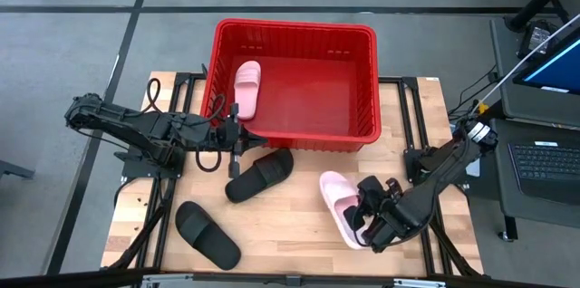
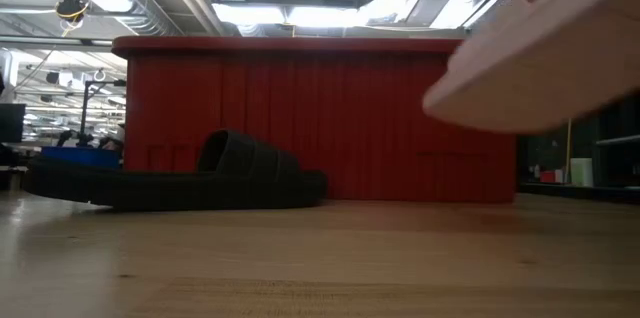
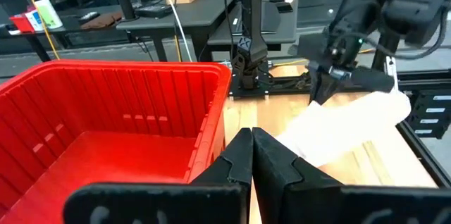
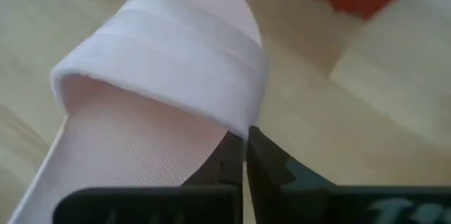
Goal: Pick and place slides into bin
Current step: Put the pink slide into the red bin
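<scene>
The right gripper (image 1: pixel 370 218) is pinched tight on the strap edge of a pink slide (image 1: pixel 340 205) near the table's (image 1: pixel 299 225) right front corner; the right wrist view shows the two fingers closed together on the strap's rim; in the low view the sole hangs tilted above the wood, so it looks already lifted clear, though how high I cannot tell; the left gripper (image 1: pixel 237 140) sits with its fingers closed together on nothing, just outside the bin's (image 1: pixel 294 32) front wall near its left front corner, beside a black slide (image 1: pixel 260 175); that slide lies on the table just in front of the bin, left of centre; the second black slide (image 1: pixel 207 234) lies by the table's front edge, toward the left; one pink slide (image 1: pixel 246 89) already rests inside the bin against its left wall; by my judgement the task stands at one of four done, a second in hand and needing carrying over the bin's front wall, and both black ones untouched.
</scene>
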Controlling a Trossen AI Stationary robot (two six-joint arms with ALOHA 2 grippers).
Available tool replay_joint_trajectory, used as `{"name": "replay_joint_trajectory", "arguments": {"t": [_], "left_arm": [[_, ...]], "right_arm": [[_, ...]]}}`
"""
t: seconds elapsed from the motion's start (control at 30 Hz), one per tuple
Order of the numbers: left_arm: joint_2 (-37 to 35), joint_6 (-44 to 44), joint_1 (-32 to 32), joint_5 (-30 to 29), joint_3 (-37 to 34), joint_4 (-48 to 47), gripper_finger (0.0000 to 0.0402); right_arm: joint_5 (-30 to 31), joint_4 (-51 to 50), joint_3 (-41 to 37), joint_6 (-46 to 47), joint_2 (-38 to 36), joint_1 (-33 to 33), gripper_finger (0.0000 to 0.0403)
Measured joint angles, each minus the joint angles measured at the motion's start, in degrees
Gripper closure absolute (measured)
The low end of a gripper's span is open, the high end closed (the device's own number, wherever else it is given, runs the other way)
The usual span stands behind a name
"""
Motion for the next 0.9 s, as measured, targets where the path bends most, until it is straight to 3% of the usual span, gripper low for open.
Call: {"name": "replay_joint_trajectory", "arguments": {"t": [0.2,0.63,0.9], "left_arm": [[0.0,0.85,0.0,-0.01,0.0,0.08,0.04],[0.0,2.4,0.01,-0.45,0.0,3.84,0.0399],[0.0,2.45,0.0,-1.22,0.0,7.76,0.04]], "right_arm": [[6.8,-0.92,4.44,-7.57,0.0,-0.04,0.0395],[22.19,1.57,14.21,-36.82,-0.02,-0.29,0.0395],[31.34,1.56,19.13,-47.2,-0.02,-4.82,0.0395]]}}
